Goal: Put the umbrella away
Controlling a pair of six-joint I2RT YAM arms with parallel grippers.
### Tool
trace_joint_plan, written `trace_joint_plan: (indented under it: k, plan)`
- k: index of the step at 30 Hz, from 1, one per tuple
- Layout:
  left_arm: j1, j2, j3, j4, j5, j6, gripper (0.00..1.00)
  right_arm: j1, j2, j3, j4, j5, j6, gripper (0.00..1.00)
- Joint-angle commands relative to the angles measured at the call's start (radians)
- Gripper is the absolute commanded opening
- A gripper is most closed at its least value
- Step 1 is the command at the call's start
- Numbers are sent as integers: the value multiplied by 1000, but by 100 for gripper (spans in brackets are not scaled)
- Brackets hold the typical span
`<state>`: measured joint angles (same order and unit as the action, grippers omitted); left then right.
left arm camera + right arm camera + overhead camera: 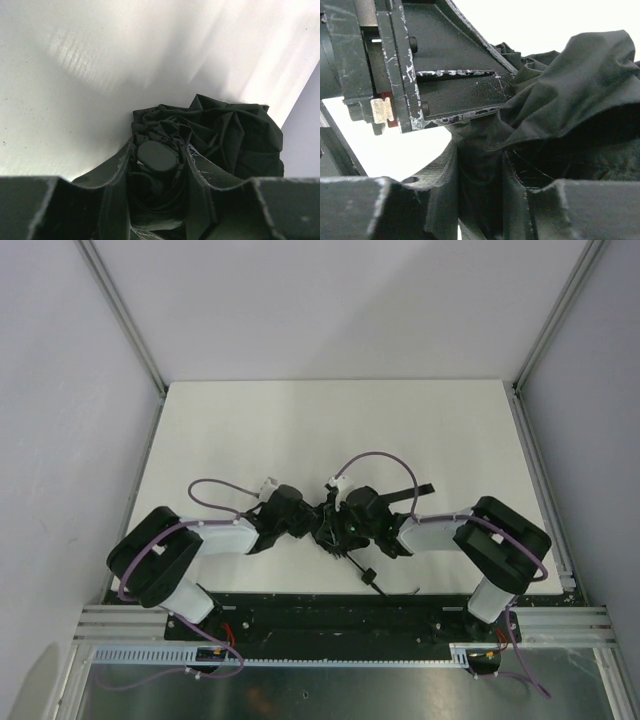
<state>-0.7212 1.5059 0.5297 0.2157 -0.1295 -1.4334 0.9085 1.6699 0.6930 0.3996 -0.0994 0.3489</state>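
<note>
Left claw (157, 167), own camera: its two fingers fill the bottom edge, closest to the lens. Between them sits the umbrella (230, 130), with its small round cap (156, 156) turned toward the camera.
Left claw state: clenched on the umbrella near the cap; black cloth fills the gap between the fingers.
Cloth in this view: crumpled and bulging to the right of the fingers, not rolled tight, with the white table (75, 75) behind it.
Right claw (480, 175), own camera: its fingers are at the bottom, with a column of black cloth pressed between them.
Right claw state: it looks clamped on the umbrella cloth; a big loose fold hangs over on the right.
Other claw in this view: the body of the left claw is at the upper left, very close to the cloth. Whether it touches cannot be told.
Top view: both arms meet over the near part of the table, claws facing each other, with the umbrella a small dark bundle between them. Lifted or resting, cannot tell.
Done: the canopy is collapsed and gathered, and both claws hold it.
Left to do: the cloth seems not yet wrapped or tied, and no storage place is visible, so probably a good part of the task remains.
</note>
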Motion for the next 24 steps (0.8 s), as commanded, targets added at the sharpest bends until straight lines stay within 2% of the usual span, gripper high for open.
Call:
trace_joint_plan:
  k: [1, 2, 3, 5, 6, 9, 12, 14, 18, 24]
  plan:
    - [5, 9, 68, -47, 19, -8, 0, -79, 97, -22, -117, -50, -33, 17]
    - [11, 13, 71, -50, 20, -9, 0, -89, 107, -22, -110, -80, -25, 9]
    - [16, 16, 75, -52, 22, -6, 0, -101, 119, -22, -101, -111, -13, 4]
    - [34, 20, 83, -50, 25, 5, 7, -132, 148, -22, -83, -183, 23, 1]
    - [42, 18, 84, -44, 22, 17, 18, -151, 165, -23, -76, -216, 46, 1]
    - [57, -6, 84, -10, 8, 78, 62, -203, 219, -23, -48, -316, 102, 0]
    - [66, -44, 73, 32, 14, 137, 91, -250, 264, -21, -15, -400, 144, 0]
    - [70, -69, 57, 64, 27, 159, 97, -277, 295, -20, 7, -443, 165, 0]
    - [72, -105, 29, 102, 63, 165, 99, -326, 346, 1, 24, -516, 212, 0]
    - [72, -86, -7, 106, 101, -1, 99, -371, 407, 44, 62, -591, 369, 0]
